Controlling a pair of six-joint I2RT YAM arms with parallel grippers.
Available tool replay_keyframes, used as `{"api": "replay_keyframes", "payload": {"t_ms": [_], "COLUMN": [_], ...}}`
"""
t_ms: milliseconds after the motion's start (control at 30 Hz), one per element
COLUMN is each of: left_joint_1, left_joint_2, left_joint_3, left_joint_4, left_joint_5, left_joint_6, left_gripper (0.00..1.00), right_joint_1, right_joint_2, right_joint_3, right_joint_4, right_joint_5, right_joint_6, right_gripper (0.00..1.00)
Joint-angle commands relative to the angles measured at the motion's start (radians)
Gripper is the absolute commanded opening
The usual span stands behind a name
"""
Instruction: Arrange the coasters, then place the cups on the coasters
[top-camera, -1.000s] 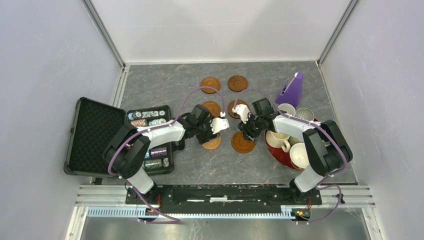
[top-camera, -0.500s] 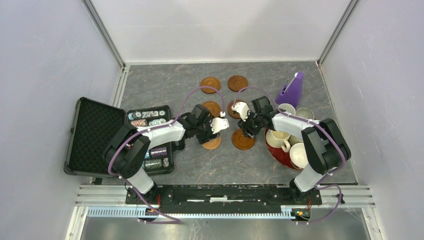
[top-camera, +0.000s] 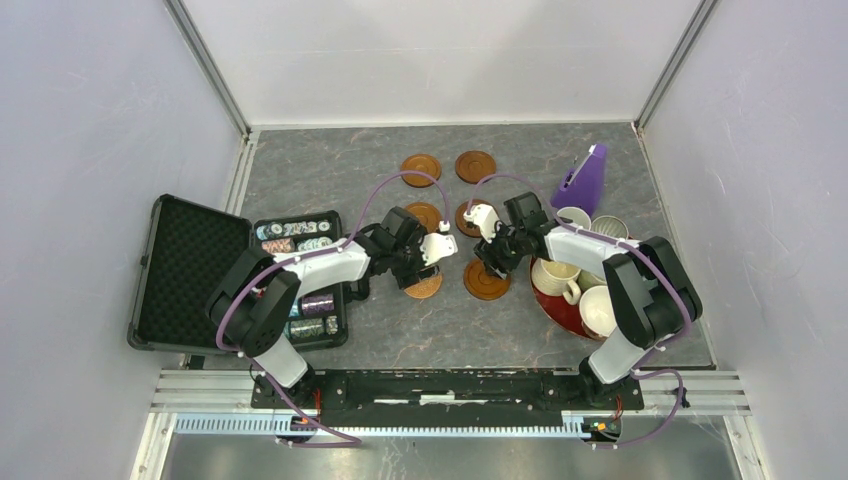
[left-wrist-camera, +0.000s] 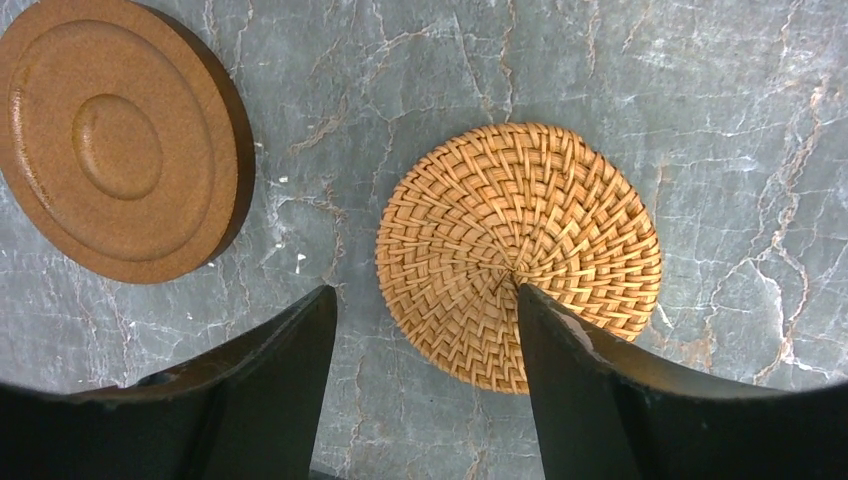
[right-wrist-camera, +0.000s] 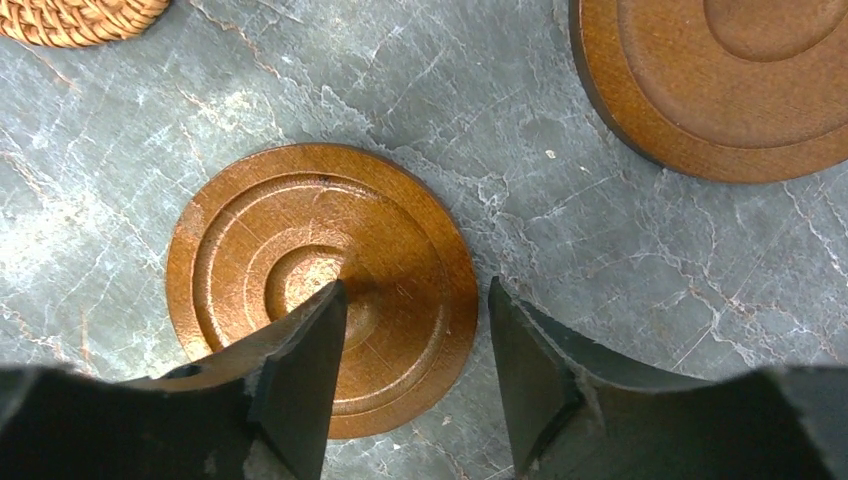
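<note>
Left gripper (left-wrist-camera: 425, 300), half open and empty, hovers over the probably light woven coaster (left-wrist-camera: 520, 220); right gripper (right-wrist-camera: 415, 290), likewise, over the stiff wooden coaster (right-wrist-camera: 250, 250). Best pinched across rims.

Nothing to read here: no word, label, brand or number shows in any view. The striped chips (top-camera: 295, 237) in the black case (top-camera: 185, 270) carry edge markings, but from above they're far too small to make out. Up close, the woven coaster (left-wrist-camera: 518, 255) is bare weave and the wooden coaster (right-wrist-camera: 320, 285) is plain turned rings, with no stamp or print on either.
</note>
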Motion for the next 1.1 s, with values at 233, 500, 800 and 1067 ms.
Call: {"api": "replay_keyframes", "payload": {"t_ms": [233,500,800,1067], "left_joint_1": [0.01,0.013,0.013,0.017], "left_joint_2": [-0.129,-0.198,-0.179,-0.165], "left_joint_3": [0.069,0.103,0.121,0.123], "left_joint_4": [-0.096,-0.138,-0.115,-0.092], "left_joint_5": [-0.022,-0.009,0.017,0.038], "left_joint_6": [-0.058,-0.145,-0.203,-0.175], "left_gripper": [0.83,0.97,0.99,0.99], "right_joint_1": [-0.017,-0.173,-0.412,-0.608], "right_joint_2": [-0.099,-0.181,-0.263,-0.326], "right_joint_3": [0.163,0.341,0.414,0.292], "right_joint_4": [-0.057,-0.242,-0.546,-0.652], "right_joint_5": [-0.055,-0.093,-0.056,0.038], "right_joint_6": [0.035,-0.002,-0.141,-0.188], "right_gripper": [0.68,0.78,0.81,0.56]}}
